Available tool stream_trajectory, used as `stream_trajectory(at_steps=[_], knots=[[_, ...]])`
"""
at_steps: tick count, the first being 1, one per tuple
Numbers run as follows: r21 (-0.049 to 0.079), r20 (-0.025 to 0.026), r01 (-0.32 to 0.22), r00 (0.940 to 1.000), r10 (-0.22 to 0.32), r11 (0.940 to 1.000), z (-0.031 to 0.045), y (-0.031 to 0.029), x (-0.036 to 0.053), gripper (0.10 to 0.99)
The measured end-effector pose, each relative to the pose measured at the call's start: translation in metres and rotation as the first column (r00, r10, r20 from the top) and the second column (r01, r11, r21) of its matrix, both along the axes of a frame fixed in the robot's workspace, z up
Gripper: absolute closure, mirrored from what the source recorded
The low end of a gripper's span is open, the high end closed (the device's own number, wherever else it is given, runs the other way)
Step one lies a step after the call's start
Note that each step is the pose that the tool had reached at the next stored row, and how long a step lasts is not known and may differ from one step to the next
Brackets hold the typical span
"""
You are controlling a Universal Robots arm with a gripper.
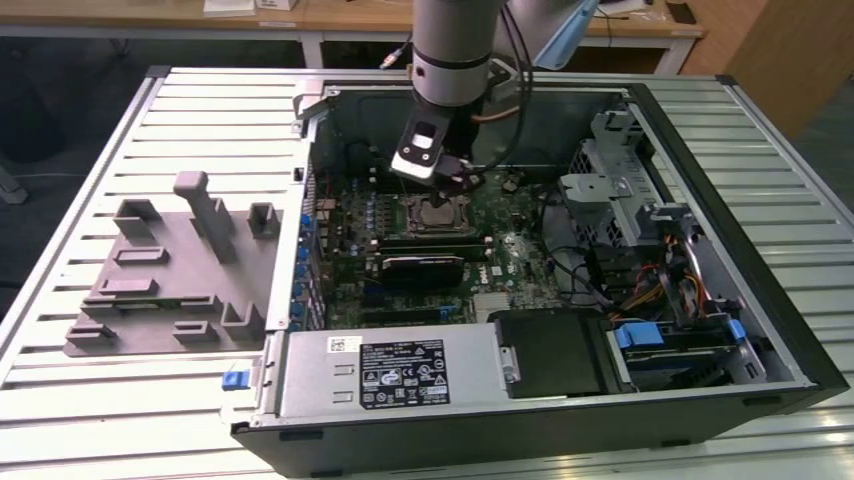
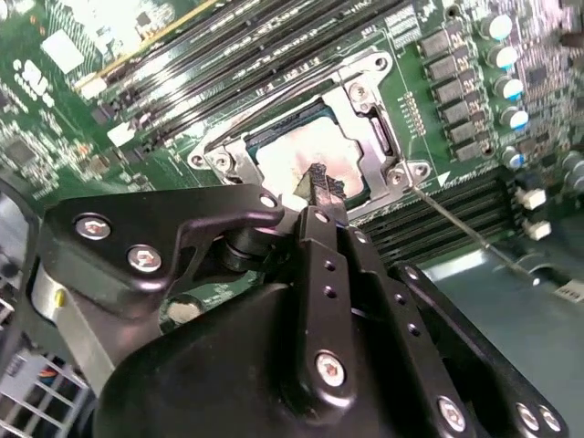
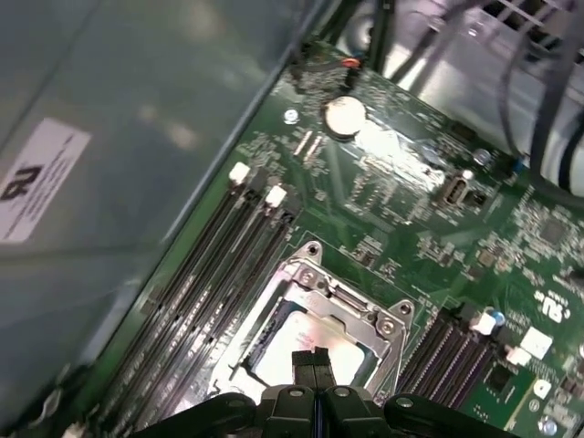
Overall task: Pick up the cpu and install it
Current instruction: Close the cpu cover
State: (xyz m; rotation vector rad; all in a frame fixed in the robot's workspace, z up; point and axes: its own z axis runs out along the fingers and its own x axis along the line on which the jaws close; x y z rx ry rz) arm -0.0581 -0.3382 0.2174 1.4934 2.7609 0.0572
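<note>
- The gripper (image 2: 318, 182) has its jaws closed: in both wrist views the two black fingers (image 3: 303, 363) lie flat against each other with only a hairline seam between them, and nothing is held.
- The joined tips sit right over the top of the cpu (image 2: 297, 151). I cannot tell whether they actually touch it.
- The cpu (image 3: 269, 351) lies flat inside the metal socket frame (image 2: 365, 68) on the green motherboard (image 3: 411, 210). Its top is silver-grey with a pale smeared patch.
- In the exterior view the cpu (image 1: 438, 213) is toward 10 o'clock from the middle of the open case (image 1: 747, 250).
- A black block (image 1: 424, 265) lies at 6 o'clock of the cpu, and a grey fixture (image 1: 160, 270) at 9 o'clock of the case.
- Count: one cpu, one socket frame and one gripper.
</note>
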Motion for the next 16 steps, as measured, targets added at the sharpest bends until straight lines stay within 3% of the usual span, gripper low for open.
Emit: stream_trajectory(at_steps=[4,8,11,16], knots=[[0.000,-0.0001,-0.072,0.9974,0.072,0.9974,-0.0002,0.0000,0.0000,0.980],[0.000,0.0000,-0.145,0.9894,0.145,0.9894,-0.0004,0.0000,0.0000,0.980],[0.000,0.0000,-0.198,0.9802,0.198,0.9802,-0.0005,0.0000,0.0000,0.980],[0.000,0.0000,-0.287,0.9580,0.287,0.9580,-0.0008,0.0000,0.0000,0.980]])
